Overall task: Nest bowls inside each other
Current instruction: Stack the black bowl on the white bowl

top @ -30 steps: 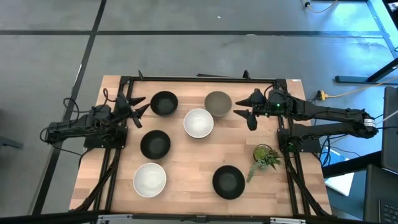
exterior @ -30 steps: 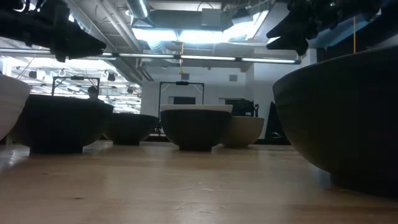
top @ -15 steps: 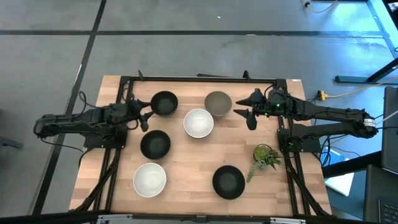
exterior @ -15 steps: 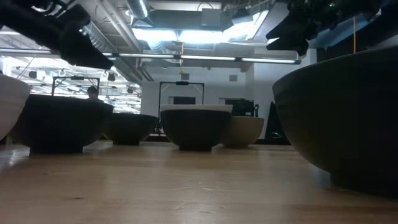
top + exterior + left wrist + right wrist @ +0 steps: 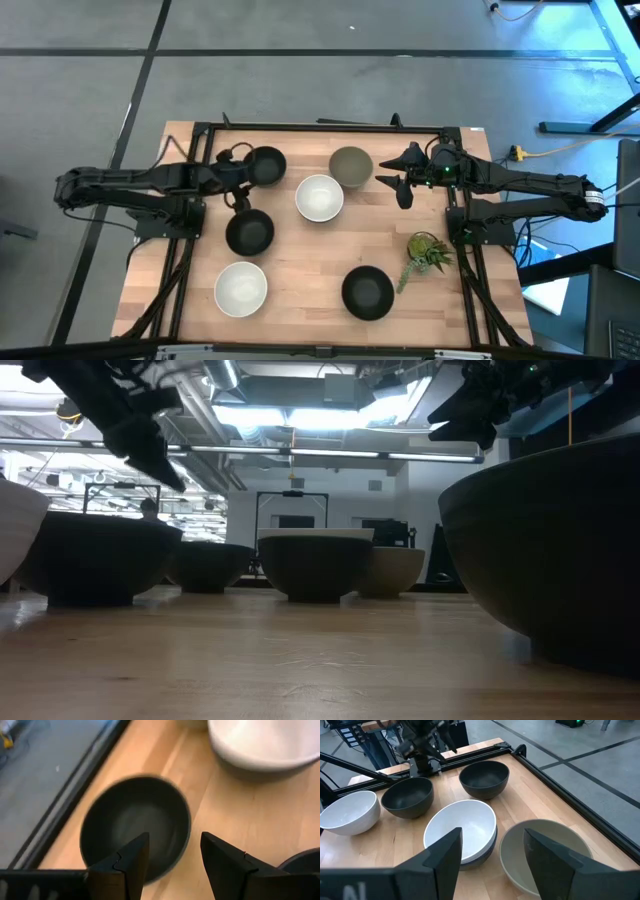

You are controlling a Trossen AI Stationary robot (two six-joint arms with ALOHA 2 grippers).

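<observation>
Hovering with its fingers spread, the left gripper (image 5: 238, 186) is hanging just above the near rim of the far-left black bowl (image 5: 265, 165).

Waiting beside the grey-green bowl (image 5: 351, 166), the right gripper (image 5: 394, 186) is also holding its fingers apart and gripping nothing. Sitting between those two bowls, slightly nearer, is a white bowl (image 5: 319, 198) that is nested in a dark one. Resting apart on the wooden table (image 5: 300, 270) are a second black bowl (image 5: 249, 232), another white bowl (image 5: 240, 288) and a third black bowl (image 5: 367, 292), the last lying beside a green plant sprig (image 5: 426, 251).
</observation>
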